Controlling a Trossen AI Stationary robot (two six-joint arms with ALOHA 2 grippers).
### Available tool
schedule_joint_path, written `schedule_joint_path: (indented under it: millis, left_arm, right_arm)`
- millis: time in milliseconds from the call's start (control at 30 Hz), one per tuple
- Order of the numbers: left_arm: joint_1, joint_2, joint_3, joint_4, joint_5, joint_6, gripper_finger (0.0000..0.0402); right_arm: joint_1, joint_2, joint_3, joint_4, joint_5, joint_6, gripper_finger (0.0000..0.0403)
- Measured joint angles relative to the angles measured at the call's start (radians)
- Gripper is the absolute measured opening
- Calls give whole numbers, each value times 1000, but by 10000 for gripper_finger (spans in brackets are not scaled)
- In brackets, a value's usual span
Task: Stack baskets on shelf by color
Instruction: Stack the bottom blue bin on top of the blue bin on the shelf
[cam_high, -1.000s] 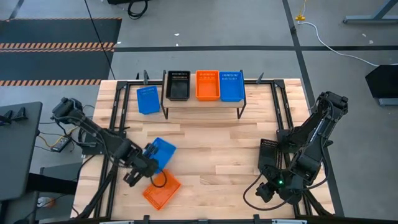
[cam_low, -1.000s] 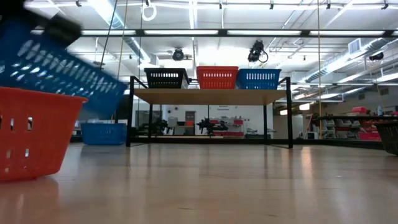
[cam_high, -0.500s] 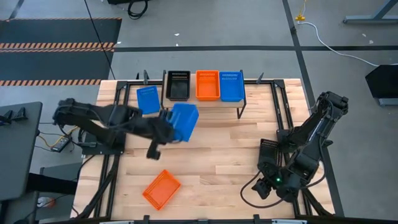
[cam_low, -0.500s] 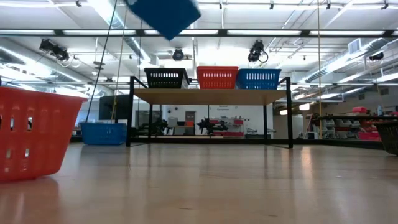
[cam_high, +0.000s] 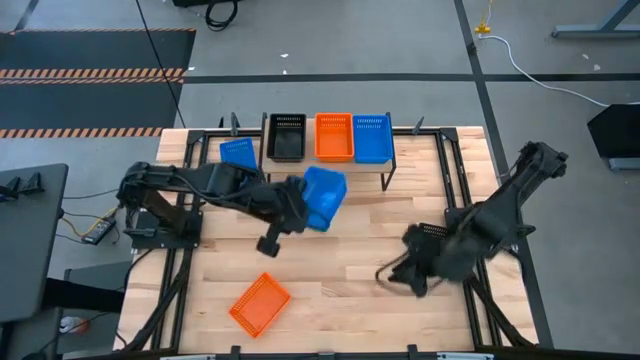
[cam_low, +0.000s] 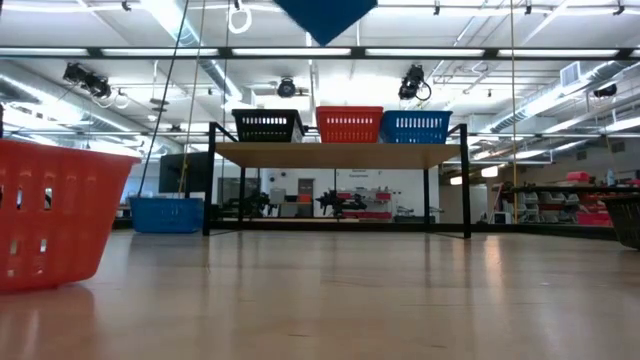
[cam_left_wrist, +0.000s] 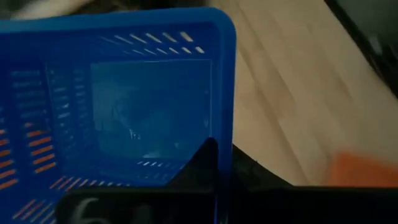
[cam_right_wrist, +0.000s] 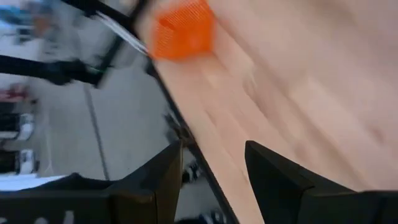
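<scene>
1. At the far left of the table, a blue basket sits on the wood beside the shelf, near its left end.
2. My left gripper is clenched on the rim of a second blue basket, which I hold up off the table, tilted, in front of the shelf and below its black and orange baskets. In my left wrist view that held basket fills most of the picture, its rim pinched at my fingers.
3. In the low view only a blue corner of it shows at the top edge, high above the shelf top.
4. An orange basket lies alone on the near left part of the table, well apart from my left gripper.
5. On the shelf stand three baskets in a row: black, orange and blue, touching or nearly so.
6. My right gripper hangs over the near right part of the table, fingers spread apart and holding nothing, near a black basket on the table.
</scene>
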Motion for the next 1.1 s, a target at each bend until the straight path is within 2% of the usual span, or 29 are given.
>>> schedule_joint_path:
  millis: [167, 333, 500, 700, 933, 1100]
  left_arm:
    - [-60, 18, 0, -117, 37, 225, 6]
    - [-103, 18, 0, -114, 20, 529, 6]
    - [-88, 31, 1, -103, 14, 563, 6]
    - [-68, 72, 1, -135, 1, 636, 6]
    - [-50, 111, 0, -194, 0, 687, 5]
    - [-52, 113, 0, -155, 2, 693, 6]
  right_arm:
    - [-122, -83, 126, -70, 2, -262, 181]
    - [-276, -120, 212, -225, -2, -303, 181]
    - [-432, -99, 240, -228, -137, -335, 181]
    - [-535, 4, 244, -165, -340, -321, 181]
    - [-590, 69, 247, -40, -378, -292, 181]
    - [-603, 123, 245, -57, -424, -295, 172]
